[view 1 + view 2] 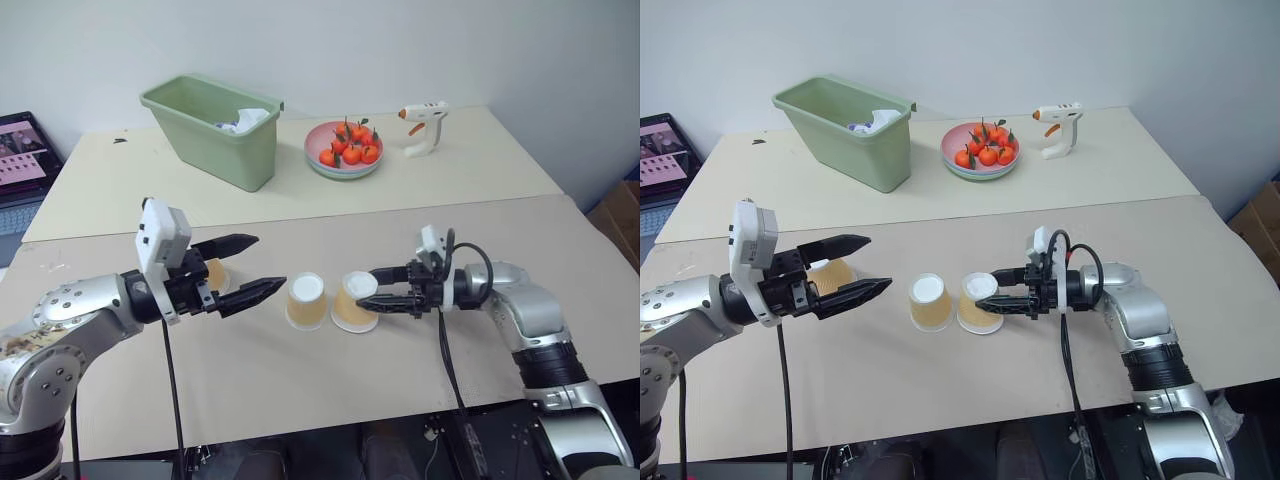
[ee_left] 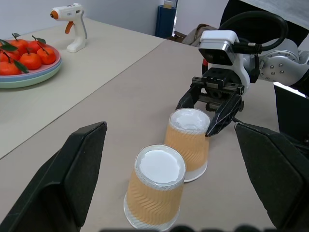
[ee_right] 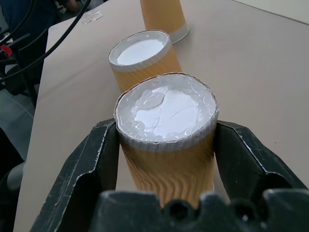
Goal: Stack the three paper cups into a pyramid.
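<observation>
We are looking across a pale surface [image 1: 300, 385] carrying, toward its far side, a green bin [image 1: 213, 128], a pink plate [image 1: 322, 162] of small orange fruits [image 1: 350, 145] and a white glue gun [image 1: 424, 127], none of which belongs to the task. Nearer to us, the three paper cups are standing upside down, white bases up, in a rough row: the left cup [image 1: 214, 274] is showing between the fingers of the left tool [image 1: 245, 266], the middle cup [image 1: 306, 301] is standing free at the centre, and the right cup [image 1: 354, 301] is sitting just beside it, close but whether touching we cannot tell. The left tool is hovering with its two black fingers spread wide, gripping nothing. The right tool [image 1: 378, 288] is pinching the right cup near its base, one finger pressed on each side, as the right wrist view [image 3: 166, 135] is showing plainly. We are judging the step in hand to be the laying of the base pair, with the right cup being placed against the middle one; no cup is yet resting on top, so the pyramid is not yet begun above its base. The next move is calling for the right tool to let go without tipping the cup, and then for the left cup to be gripped, lifted and centred over the seam between the two bases.
</observation>
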Tool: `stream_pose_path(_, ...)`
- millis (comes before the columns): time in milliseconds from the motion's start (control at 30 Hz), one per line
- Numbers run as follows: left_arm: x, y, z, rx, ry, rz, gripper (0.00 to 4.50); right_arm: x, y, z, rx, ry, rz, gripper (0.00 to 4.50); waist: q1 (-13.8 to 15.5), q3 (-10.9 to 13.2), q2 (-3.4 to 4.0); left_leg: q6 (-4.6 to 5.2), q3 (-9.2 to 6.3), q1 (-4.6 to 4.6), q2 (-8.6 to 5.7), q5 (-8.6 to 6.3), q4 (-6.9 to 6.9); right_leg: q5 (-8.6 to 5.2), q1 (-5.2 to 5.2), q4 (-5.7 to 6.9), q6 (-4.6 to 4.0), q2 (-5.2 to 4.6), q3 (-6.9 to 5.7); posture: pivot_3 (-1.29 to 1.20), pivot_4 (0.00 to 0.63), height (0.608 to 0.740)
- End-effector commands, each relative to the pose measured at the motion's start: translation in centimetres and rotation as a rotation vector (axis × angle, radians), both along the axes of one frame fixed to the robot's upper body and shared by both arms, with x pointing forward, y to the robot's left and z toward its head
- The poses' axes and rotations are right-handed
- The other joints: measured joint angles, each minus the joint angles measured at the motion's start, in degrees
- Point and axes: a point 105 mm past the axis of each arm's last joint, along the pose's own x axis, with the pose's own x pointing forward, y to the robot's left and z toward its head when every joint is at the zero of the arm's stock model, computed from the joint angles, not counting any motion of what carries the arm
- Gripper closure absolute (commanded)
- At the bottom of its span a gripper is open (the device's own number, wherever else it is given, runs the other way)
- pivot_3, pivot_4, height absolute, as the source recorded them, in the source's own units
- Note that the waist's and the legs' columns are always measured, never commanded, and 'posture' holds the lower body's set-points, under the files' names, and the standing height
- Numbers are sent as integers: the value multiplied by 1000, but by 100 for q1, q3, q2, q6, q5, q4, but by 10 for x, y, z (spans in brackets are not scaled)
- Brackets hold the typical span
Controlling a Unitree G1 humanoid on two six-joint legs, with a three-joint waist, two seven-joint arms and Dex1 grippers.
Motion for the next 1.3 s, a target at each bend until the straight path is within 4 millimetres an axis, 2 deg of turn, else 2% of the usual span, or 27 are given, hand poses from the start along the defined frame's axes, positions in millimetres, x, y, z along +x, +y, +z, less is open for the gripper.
stream_pose_path(33,-1,1,13,-8,-59,4,0,12,10,0,-14,-64,-24,1818,-14,-1,-1,-2,1,4,0,1,0,0,1,1,-1,0,0,0,150,725)
stream_pose_path(167,-1,2,13,-9,-63,8,0,24,13,3,15,-92,-66,1818,-15,-1,-1,-8,1,28,1,4,-3,3,23,3,-4,2,1,0,150,725)
stream_pose_path(233,-1,2,13,-10,-64,10,0,26,13,5,38,-86,-70,851,-16,-1,-1,-7,1,47,2,4,-5,2,48,-1,-4,3,0,0,150,725)
stream_pose_path(267,-1,2,13,-10,-65,10,0,26,13,6,46,-81,-65,673,-11,-1,-1,-7,0,52,3,4,-6,2,56,-4,-3,4,0,0,150,725)
stream_pose_path(333,-1,2,14,-10,-66,12,0,26,12,5,30,-81,-64,28,-2,-1,-1,-4,-2,55,6,3,-6,1,63,-6,-3,8,-3,0,150,725)
stream_pose_path(433,-1,3,14,-11,-68,18,0,24,6,-1,-3,-41,-58,28,23,-1,-1,-3,-3,51,8,2,-8,1,61,-5,-3,10,-4,0,150,725)
stream_pose_path(633,1,4,16,-26,-72,18,0,8,-6,5,3,9,23,28,58,0,-1,-1,-3,49,9,1,-9,1,61,-10,-3,10,-5,0,150,725)
stream_pose_path(800,6,3,19,-47,-75,8,0,5,-16,7,7,40,18,28,60,0,-1,-1,-3,54,10,0,-8,0,68,-9,-2,12,-5,0,150,725)
stream_pose_path(967,11,13,24,-92,-70,34,0,8,-41,6,-14,51,-67,28,75,0,-1,1,-3,52,10,-1,-8,0,70,-10,-2,12,-6,0,150,725)
stream_pose_path(1067,15,28,34,-135,-96,105,0,11,-62,7,-35,35,-139,28,79,0,-2,2,-3,49,10,-2,-8,0,69,-10,-2,12,-7,0,150,725)
stream_pose_path(1200,24,59,55,-253,-133,258,0,20,-89,14,-62,-30,-257,28,67,0,-2,3,-2,53,12,-2,-8,-1,68,-12,-2,13,-6,0,150,725)
stream_pose_path(1300,26,86,43,-225,-97,419,0,29,-109,41,-20,-107,-357,28,41,1,0,3,1,60,13,-2,-9,0,76,-11,-2,13,-3,0,150,725)
